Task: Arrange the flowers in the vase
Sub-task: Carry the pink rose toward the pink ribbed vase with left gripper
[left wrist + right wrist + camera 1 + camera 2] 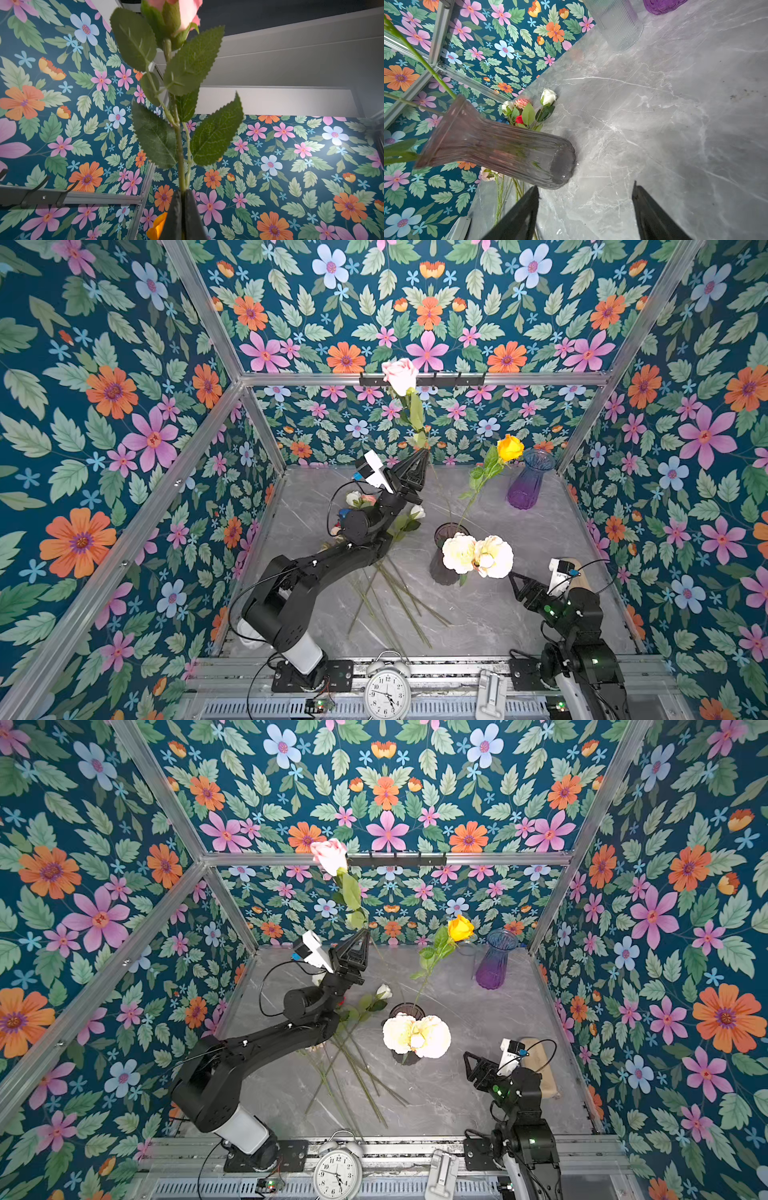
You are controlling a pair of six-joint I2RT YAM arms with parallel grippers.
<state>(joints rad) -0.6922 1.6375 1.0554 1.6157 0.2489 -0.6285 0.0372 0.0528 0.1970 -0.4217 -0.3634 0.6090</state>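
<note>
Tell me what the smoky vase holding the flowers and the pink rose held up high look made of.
Smoky vase: likely glass, ribbed and glossy; whatever lies behind shows through its tinted wall. Pink rose: seemingly fabric petals and matte leaves with pressed veins and saw-toothed edges, on a smooth, plastic-looking stem.

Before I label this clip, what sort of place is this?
Probably a staged robot test booth: aluminium frame, floral wallpaper, two arms bolted to a rail.

the left arm (332,560) hid most heads of the loose flowers (417,512) on the table (498,614). two cream peonies (478,556) covered much of the dark vase (438,570). in the left wrist view the pink rose (187,12) was cut off at its head.
</note>
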